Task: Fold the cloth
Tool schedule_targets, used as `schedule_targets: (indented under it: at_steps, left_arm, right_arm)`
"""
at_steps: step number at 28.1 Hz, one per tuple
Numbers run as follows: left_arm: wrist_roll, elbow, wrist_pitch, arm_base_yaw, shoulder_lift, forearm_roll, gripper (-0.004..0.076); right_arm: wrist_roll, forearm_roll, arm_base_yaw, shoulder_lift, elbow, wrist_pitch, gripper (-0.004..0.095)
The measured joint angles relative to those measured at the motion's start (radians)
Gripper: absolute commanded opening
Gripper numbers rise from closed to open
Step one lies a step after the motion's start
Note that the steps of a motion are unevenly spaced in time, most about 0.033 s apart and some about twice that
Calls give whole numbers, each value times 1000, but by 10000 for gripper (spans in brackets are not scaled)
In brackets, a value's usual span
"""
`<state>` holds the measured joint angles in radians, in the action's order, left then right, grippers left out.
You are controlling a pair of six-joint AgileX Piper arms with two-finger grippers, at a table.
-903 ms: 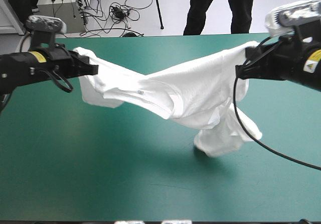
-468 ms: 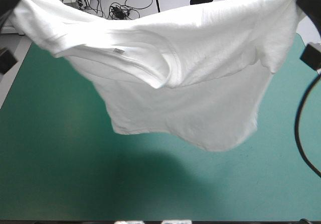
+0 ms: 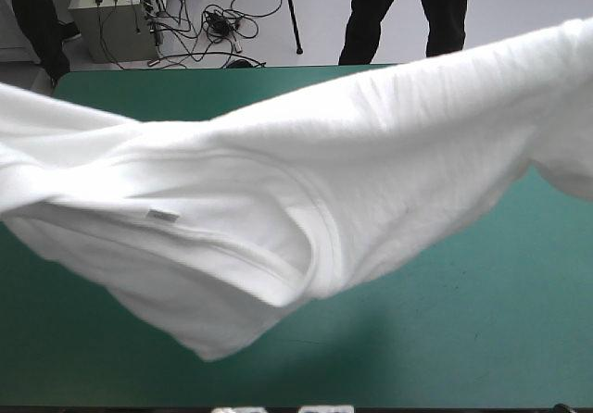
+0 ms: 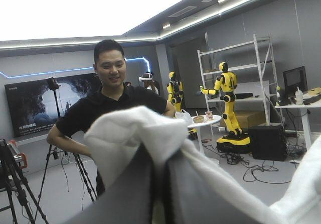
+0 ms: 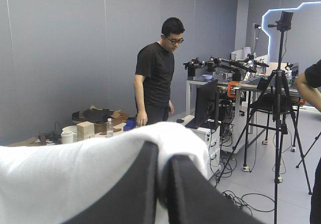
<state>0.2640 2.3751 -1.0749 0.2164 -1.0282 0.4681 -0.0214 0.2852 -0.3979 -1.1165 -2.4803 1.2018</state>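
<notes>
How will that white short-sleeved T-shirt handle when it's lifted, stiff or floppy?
Probably floppy: the white short-sleeved T-shirt sags between its held ends. Likely light: the left gripper and right gripper carry it by small pinches.

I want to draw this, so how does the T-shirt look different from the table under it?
The T-shirt is white; the table has a teal-green cover. The T-shirt hangs stretched in the air, pinched in the jaws of the left gripper and right gripper; the table lies flat below it. The T-shirt is creased and sagging; the table looks smooth. Both are one plain colour.
</notes>
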Motion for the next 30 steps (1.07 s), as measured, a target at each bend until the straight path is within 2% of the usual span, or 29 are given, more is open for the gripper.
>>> schedule_targets:
  at_steps: [3, 8, 16, 18, 19, 22, 26, 27, 30]
  left_arm:
    - [0, -8, -37, 0, 21, 4, -9]
    - [-4, -90, -92, 0, 32, 7, -9]
    - [-26, -321, -129, 0, 13, -32, -9]
    - [-28, -371, -117, 0, -3, -49, -9]
    - [-30, -410, -101, 0, -34, -76, -9]
    - [-40, -451, -59, 0, -106, -128, -9]
    - [-45, -471, 21, 0, -253, -181, -9]
    - [-45, -472, 58, 0, -340, -201, -9]
    - [-46, -476, 124, 0, -457, -214, -9]
  right_arm:
    - [21, 2, 0, 21, 0, 49, -16]
    - [45, 12, 0, 51, 56, 49, -17]
    - [56, -26, 0, 52, 413, 49, -17]
    - [56, -60, 0, 32, 528, 49, -17]
    - [56, -100, 0, -5, 651, 47, -17]
    - [57, -157, 0, -78, 794, 15, -17]
    - [57, -248, 0, -198, 849, -60, -17]
    - [57, -305, 0, -263, 848, -118, -17]
    - [60, -372, 7, -356, 830, -188, -17]
